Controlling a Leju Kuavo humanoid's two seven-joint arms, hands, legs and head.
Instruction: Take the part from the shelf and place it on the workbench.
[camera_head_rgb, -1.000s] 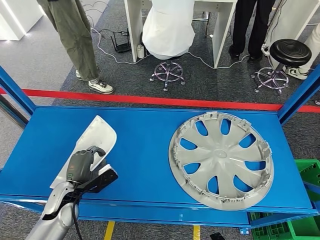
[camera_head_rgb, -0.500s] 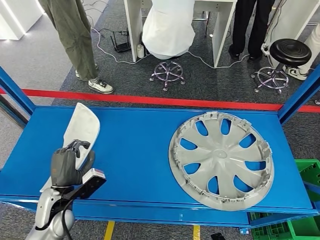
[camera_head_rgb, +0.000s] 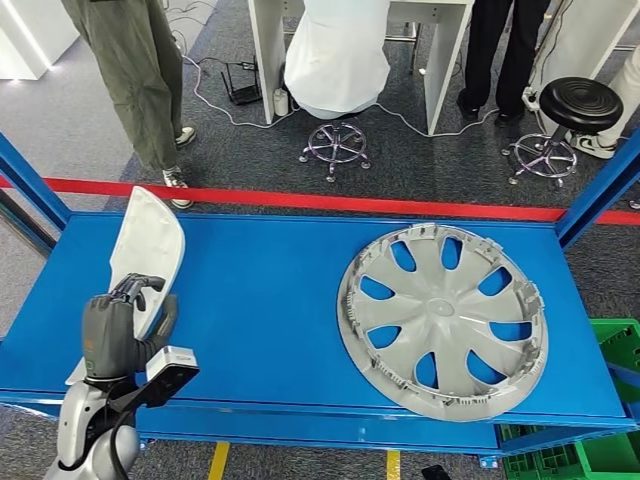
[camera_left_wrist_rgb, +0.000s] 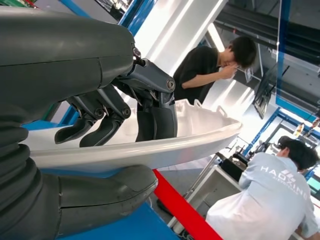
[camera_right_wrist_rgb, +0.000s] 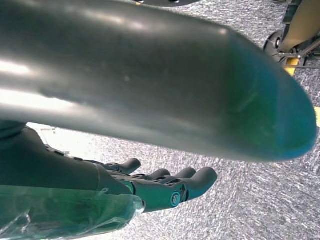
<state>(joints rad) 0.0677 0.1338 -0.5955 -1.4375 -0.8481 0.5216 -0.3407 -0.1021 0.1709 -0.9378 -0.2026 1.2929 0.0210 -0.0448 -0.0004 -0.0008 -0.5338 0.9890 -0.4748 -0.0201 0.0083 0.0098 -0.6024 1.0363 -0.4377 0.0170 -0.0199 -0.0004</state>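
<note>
My left hand (camera_head_rgb: 113, 335) grips the white part (camera_head_rgb: 147, 245), fingers (camera_left_wrist_rgb: 156, 117) curled over its upper face and thumb under its rim. The part tilts up over the left end of the blue shelf (camera_head_rgb: 279, 290), far tip near the back edge; whether the near end touches the shelf, I cannot tell. A grey wheel cover (camera_head_rgb: 442, 318) lies flat toward the shelf's right end, well apart. My right hand (camera_right_wrist_rgb: 162, 185) hangs over grey floor, fingers stretched out, holding nothing.
</note>
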